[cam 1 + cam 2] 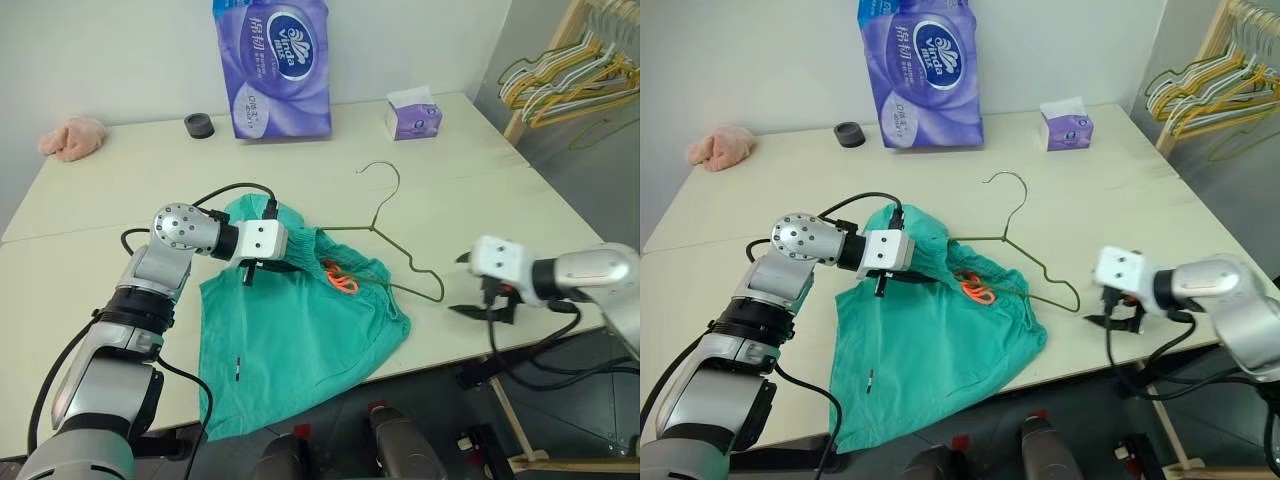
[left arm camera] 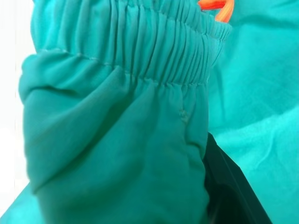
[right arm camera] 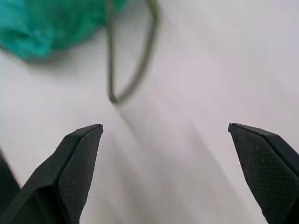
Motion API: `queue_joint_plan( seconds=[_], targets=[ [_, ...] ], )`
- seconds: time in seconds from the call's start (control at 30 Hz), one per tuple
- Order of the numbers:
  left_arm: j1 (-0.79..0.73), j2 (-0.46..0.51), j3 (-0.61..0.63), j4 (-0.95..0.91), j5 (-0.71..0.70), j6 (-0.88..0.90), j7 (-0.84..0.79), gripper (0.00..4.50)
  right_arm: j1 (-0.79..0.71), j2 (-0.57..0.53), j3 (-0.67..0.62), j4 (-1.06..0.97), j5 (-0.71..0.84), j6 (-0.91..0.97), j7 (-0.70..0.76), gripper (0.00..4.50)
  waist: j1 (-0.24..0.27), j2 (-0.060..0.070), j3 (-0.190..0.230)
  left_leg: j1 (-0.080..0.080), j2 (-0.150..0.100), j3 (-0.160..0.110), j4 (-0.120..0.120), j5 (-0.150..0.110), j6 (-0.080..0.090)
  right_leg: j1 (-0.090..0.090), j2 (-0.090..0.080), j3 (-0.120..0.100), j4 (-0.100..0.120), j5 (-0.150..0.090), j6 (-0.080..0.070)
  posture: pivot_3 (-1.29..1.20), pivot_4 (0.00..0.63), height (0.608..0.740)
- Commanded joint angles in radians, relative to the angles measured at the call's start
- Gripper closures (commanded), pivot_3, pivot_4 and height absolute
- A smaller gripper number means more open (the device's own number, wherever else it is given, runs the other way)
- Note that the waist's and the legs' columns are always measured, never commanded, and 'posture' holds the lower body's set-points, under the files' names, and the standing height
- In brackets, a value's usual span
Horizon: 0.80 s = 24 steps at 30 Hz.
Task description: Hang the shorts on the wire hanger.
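Note:
The teal-green shorts [image 1: 300,340] lie bunched at the table's front edge, with an orange drawstring [image 1: 340,278] at the gathered waistband [image 2: 154,42]. My left gripper [image 1: 272,262] is shut on the waistband's left part; fabric drapes over one black finger [image 2: 229,186]. The wire hanger [image 1: 405,255] lies flat with its hook pointing away from me. Its left half is hidden by the shorts, inside or beneath I cannot tell. My right gripper [image 3: 164,126] hovers open and empty just right of the hanger's right corner [image 3: 112,70], apart from it.
At the back of the table [image 1: 480,180] stand a purple tissue pack [image 1: 272,65], a small tissue box [image 1: 413,118], a black roll [image 1: 199,125] and a pink cloth lump [image 1: 72,137]. A wooden rack with several hangers [image 1: 570,80] stands at the far right.

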Motion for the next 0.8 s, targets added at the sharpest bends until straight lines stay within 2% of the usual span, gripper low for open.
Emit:
queue_joint_plan(
  seconds=[0.03,0.17,0.37,0.63,0.8],
  targets=[
    [-0.006,0.014,0.029,-0.021,-0.009,0.000,0.028,3.69,0.118,0.095,-0.123,-0.086,0.097,-0.032,-0.036,0.00,0.001,-0.001,-0.001,0.000,0.000,0.000,0.000,0.000,0.000,0.000,0.000,0.000,0.000,0.000,0.000,-0.27,0.110,0.740],
    [-0.008,0.011,0.038,-0.019,-0.018,0.008,0.053,3.69,0.205,0.266,-0.122,-0.254,0.201,0.123,-0.170,0.00,-0.006,0.001,-0.003,0.000,0.000,0.000,0.000,0.000,0.000,0.000,0.000,0.001,0.001,0.000,0.000,-0.27,0.111,0.740],
    [-0.009,0.002,0.041,-0.035,-0.038,0.031,0.069,3.70,0.179,0.475,-0.004,-0.256,0.142,0.159,-0.366,0.00,-0.012,0.002,-0.007,0.001,0.000,0.000,0.000,0.000,0.000,0.000,0.000,0.000,0.001,0.000,0.000,-0.27,0.110,0.740],
    [0.000,0.010,0.044,-0.054,-0.049,0.047,0.086,3.70,0.214,0.520,0.105,-0.256,0.104,0.137,-0.409,0.00,-0.010,0.002,-0.008,0.001,0.000,-0.001,0.000,0.000,0.000,0.000,0.000,0.000,0.001,0.000,0.000,-0.25,0.109,0.740],
    [0.013,0.020,0.049,-0.068,-0.052,0.053,0.091,3.70,0.281,0.502,0.074,-0.312,0.142,0.142,-0.392,0.00,-0.007,0.002,-0.009,0.001,0.000,-0.001,0.000,0.000,0.000,0.000,0.000,0.000,0.001,0.000,0.000,-0.25,0.108,0.740]
  ],
)
